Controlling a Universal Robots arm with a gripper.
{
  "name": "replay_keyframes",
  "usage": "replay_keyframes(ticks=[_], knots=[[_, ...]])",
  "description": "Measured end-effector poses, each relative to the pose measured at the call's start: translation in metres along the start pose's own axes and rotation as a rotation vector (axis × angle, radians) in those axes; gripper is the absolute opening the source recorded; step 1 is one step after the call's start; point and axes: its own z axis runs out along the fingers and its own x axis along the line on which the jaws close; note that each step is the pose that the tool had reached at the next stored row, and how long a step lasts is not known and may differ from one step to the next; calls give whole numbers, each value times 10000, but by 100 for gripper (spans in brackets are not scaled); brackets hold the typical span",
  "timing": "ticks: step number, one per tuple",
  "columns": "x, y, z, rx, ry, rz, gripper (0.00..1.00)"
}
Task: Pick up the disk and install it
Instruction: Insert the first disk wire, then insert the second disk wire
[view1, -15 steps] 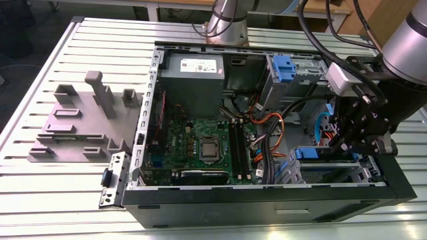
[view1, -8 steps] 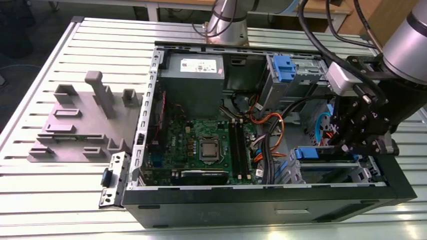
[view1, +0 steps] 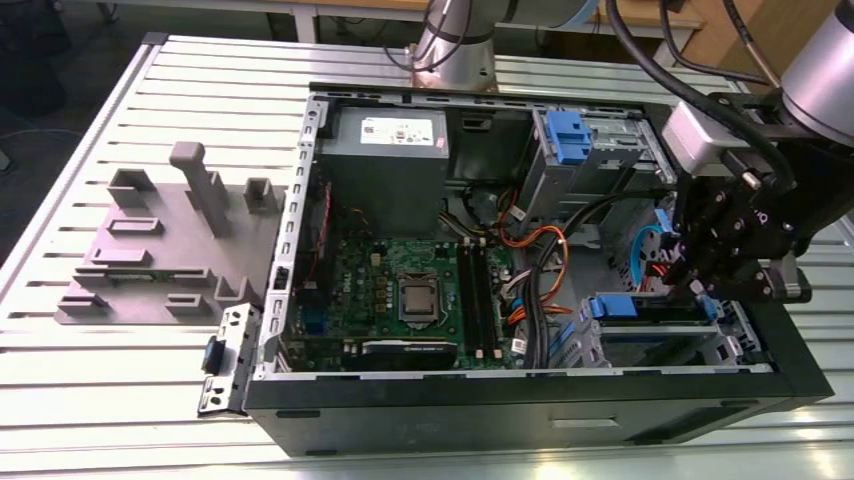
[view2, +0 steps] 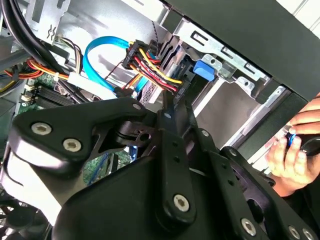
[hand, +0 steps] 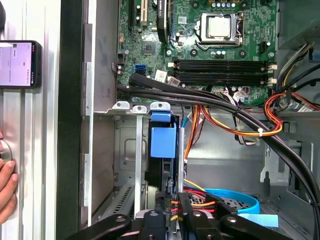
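Looking into open PC case on slatted metal surface. Spotting the disk on edge in the drive bay by the case wall, blue carrier tab showing. Finding claw low over that bay, at exterior view's right, v. close to the disk. Nearly closed, can't tell if pinching. Noting orange/red cables just beside, motherboard beyond. Catching a hand near a phone, outside the case.

A silver-grey robot arm trailing thick black cables carries a black end effector of jointed linkage bars studded with round silver screws.
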Motion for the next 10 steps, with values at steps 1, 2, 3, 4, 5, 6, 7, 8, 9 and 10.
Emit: replay_keyframes(ticks=[1,2,3,4,5,6,7,8,9,10], knots=[[0,0,0,-1,0,0,17],[0,0,-1,-2,1,0,17],[0,0,-2,-3,2,0,11],[0,0,-2,-4,2,0,11],[0,0,-1,-5,1,0,11],[0,0,-1,-6,1,0,11],[0,0,-2,-7,1,0,11],[0,0,-2,-8,0,0,11],[0,0,-2,-24,-5,-1,11],[0,0,-1,-40,-11,-2,11]])
